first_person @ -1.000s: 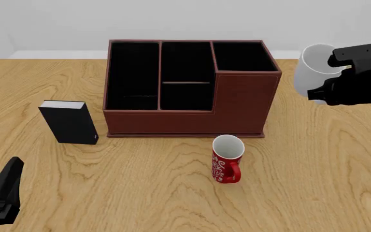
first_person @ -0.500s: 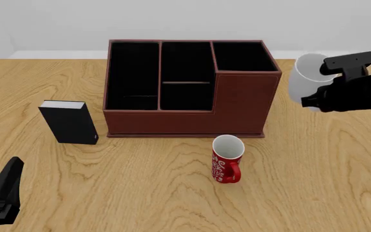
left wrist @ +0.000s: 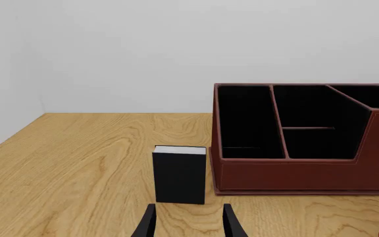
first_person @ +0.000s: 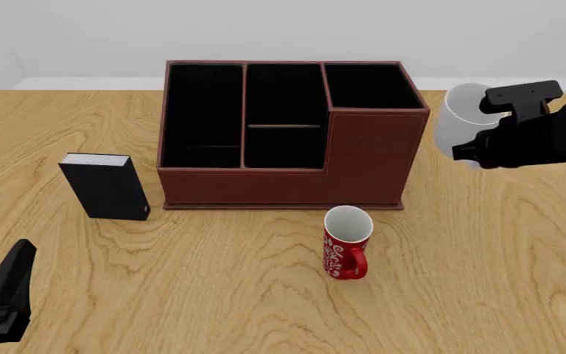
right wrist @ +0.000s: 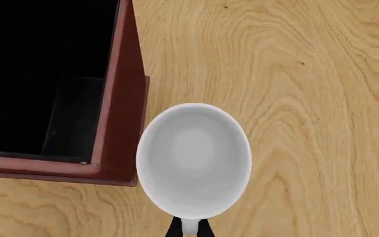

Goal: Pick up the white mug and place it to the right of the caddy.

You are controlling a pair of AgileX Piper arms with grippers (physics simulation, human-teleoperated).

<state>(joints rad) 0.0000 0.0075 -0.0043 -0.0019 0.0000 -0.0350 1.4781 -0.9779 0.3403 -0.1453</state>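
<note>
Over the last second the white mug [first_person: 458,118] dropped and slid left toward the caddy [first_person: 293,136], clenched at the handle by my right gripper [right wrist: 189,228]. It hung just right of the caddy, empty; placement was nearly done. Caddy compartments looked empty. Left gripper [left wrist: 188,221] idled, released.

The glossy white mug [first_person: 457,118] hangs upright, mouth up, gripped by its handle in the right gripper [right wrist: 188,228]. The reddish-brown, black-lined caddy [first_person: 293,133] stands just left of that gripper.
</note>
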